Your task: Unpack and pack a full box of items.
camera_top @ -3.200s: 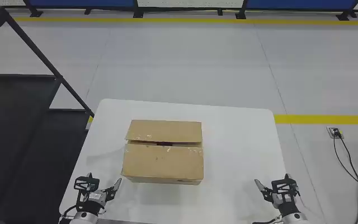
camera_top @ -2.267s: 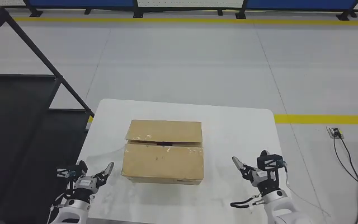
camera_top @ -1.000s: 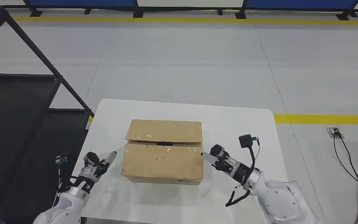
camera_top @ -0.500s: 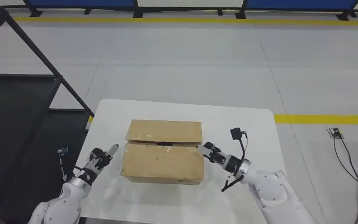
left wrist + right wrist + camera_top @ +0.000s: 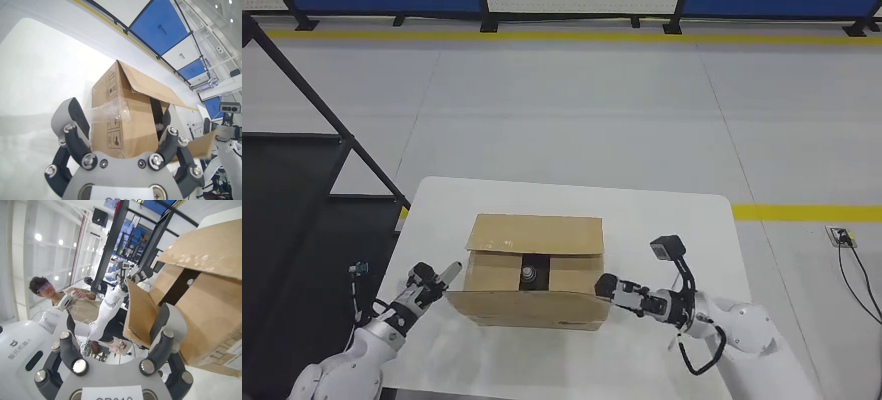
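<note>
A brown cardboard box (image 5: 534, 236) stands mid-table. Its near top flap (image 5: 527, 302) is tilted up and outward toward the front edge, leaving a dark gap where the round top of an item (image 5: 533, 272) shows. My left gripper (image 5: 447, 272) is open at the flap's left end, with the box corner (image 5: 122, 121) between its fingers (image 5: 78, 115). A strip of clear tape (image 5: 109, 111) sticks out from that corner. My right gripper (image 5: 604, 287) is open at the flap's right end. The flap's edge (image 5: 140, 309) lies between its fingers (image 5: 162, 321).
The white table (image 5: 672, 230) has bare surface to the left, right and behind the box. A black metal frame (image 5: 322, 110) and a dark platform (image 5: 292, 230) stand off the table's left side.
Both arms rose from the table's front corners and closed in on the ends of the box's near flap. The flap has since swung up and outward, exposing the inside.
</note>
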`<action>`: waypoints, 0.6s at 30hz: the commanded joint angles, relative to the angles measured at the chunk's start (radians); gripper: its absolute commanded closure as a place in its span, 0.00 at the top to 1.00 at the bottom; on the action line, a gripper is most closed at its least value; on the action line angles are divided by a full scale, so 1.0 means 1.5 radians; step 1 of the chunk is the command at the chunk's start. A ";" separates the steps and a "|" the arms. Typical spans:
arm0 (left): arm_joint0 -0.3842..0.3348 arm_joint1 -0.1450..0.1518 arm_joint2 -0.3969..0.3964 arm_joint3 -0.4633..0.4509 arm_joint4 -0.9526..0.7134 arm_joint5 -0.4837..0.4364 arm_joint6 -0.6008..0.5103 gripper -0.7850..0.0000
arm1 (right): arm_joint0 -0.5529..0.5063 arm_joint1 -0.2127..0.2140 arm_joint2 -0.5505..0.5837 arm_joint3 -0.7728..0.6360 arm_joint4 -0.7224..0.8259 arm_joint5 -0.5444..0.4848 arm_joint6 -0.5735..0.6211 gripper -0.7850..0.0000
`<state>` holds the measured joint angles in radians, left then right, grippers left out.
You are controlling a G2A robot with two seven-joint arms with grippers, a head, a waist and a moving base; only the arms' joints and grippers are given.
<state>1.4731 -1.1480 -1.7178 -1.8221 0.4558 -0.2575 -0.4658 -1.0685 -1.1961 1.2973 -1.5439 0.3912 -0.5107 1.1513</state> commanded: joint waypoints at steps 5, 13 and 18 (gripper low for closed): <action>0.018 0.012 -0.023 0.001 0.030 -0.107 -0.080 1.00 | -0.019 0.011 0.005 -0.023 -0.017 -0.005 0.076 1.00; 0.041 0.032 -0.060 0.024 0.023 -0.254 -0.206 1.00 | -0.015 0.013 -0.027 -0.019 -0.062 0.039 0.060 1.00; 0.042 0.041 -0.060 0.042 0.037 -0.291 -0.247 1.00 | 0.005 0.007 -0.049 -0.002 -0.025 0.079 -0.007 1.00</action>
<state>1.5363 -1.0872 -1.8112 -1.7625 0.4999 -0.6902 -0.8342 -1.0650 -1.1836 1.2273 -1.5502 0.3326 -0.4000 1.1647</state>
